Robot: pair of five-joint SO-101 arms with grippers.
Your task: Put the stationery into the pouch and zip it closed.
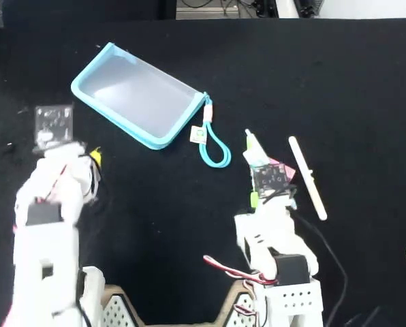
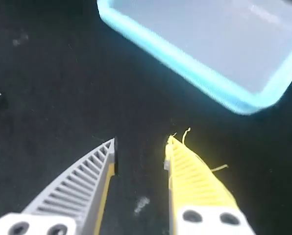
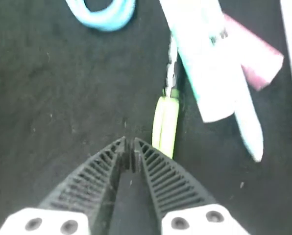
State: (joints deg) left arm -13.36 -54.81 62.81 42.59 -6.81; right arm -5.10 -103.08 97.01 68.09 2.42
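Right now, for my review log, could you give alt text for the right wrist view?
The right gripper, shut on nothing, hangs over the black table beside a small green item. Past it lie a white tube, a pink eraser and the pouch's blue strap loop.

White arms (image 1: 274, 238), black right gripper (image 3: 130, 146)

You get a high camera looking down over the whole counter (image 1: 353, 82) from well above. Both wrist cameras sit close, facing down at it; the left one shares the pouch (image 2: 209, 29) with the high view.
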